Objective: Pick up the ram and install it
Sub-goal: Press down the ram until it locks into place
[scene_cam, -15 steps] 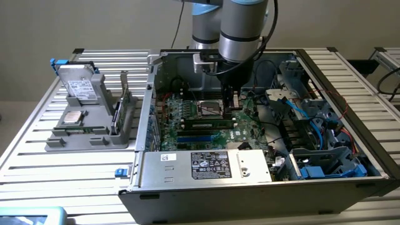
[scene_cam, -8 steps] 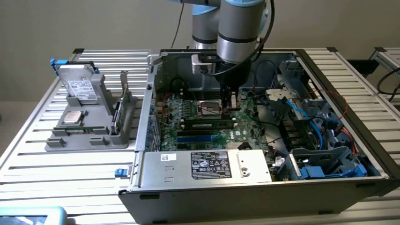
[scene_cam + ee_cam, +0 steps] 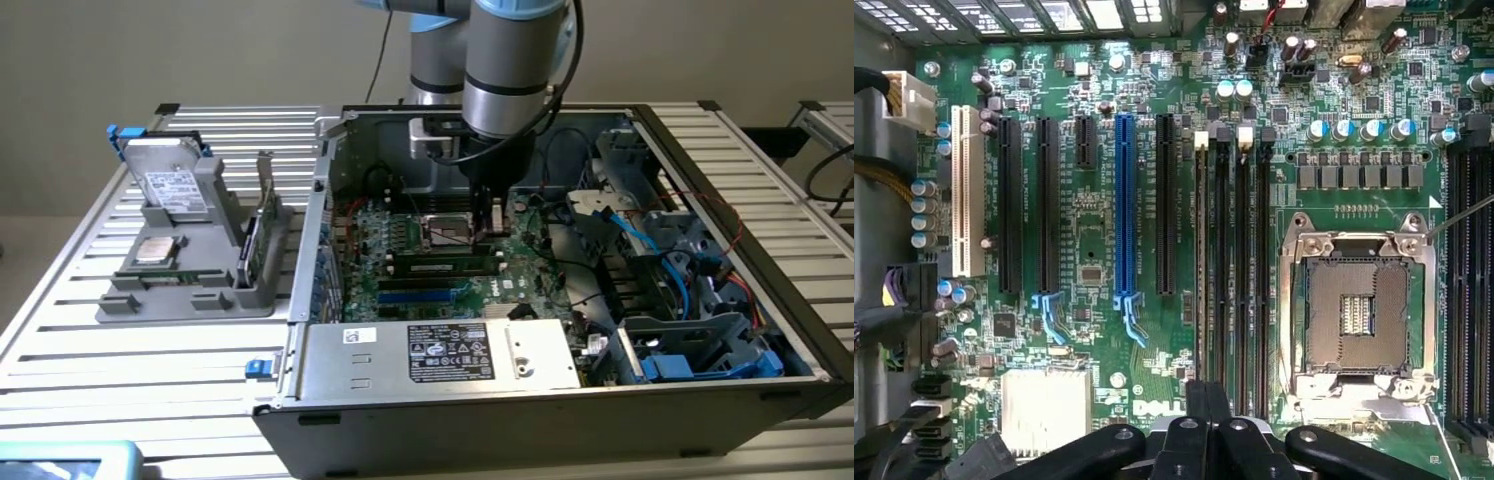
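While closed, pincer [image 3: 490,225] just beside upright ram [image 3: 441,266].

Board [image 3: 1094,250]: green. Blue slot [image 3: 1124,210], white slot [image 3: 966,205], black slots [image 3: 1010,205]. Gripper [image 3: 1208,400]: black. Table [image 3: 174,350]: silver, ribbed. Exterior view, tray [image 3: 134,300] at 9 o'clock of case [image 3: 534,420]: grey.

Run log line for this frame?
gripper: shut, over memory slots | ram: standing in one slot, beside CPU socket
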Robot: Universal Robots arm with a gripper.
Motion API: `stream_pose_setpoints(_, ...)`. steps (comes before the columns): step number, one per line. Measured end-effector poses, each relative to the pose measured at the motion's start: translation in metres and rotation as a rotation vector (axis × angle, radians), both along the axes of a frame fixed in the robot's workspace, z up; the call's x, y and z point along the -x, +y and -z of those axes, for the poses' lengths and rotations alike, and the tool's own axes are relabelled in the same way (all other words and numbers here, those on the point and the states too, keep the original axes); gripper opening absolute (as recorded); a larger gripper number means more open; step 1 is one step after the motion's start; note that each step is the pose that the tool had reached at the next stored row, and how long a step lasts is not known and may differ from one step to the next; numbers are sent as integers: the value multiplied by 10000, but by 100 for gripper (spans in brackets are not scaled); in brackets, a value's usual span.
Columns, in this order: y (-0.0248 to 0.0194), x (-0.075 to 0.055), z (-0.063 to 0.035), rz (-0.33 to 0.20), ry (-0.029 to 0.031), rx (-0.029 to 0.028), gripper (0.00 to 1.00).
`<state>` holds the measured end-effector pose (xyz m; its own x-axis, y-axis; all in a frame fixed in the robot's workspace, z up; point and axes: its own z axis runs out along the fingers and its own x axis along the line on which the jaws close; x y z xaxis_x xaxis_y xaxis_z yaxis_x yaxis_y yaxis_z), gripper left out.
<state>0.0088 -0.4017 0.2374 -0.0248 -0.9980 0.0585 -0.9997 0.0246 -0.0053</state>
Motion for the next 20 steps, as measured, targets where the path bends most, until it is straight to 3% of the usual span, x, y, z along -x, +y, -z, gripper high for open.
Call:
stream_pose_setpoints(3, 19, -1, 11, 15, 0, 14, 11)
stream_pose_setpoints(8, -3, -8, 11, 14, 0, 71, 11)
stream_pose_setpoints(20, -11, -16, 26, 15, 0, 72, 11)
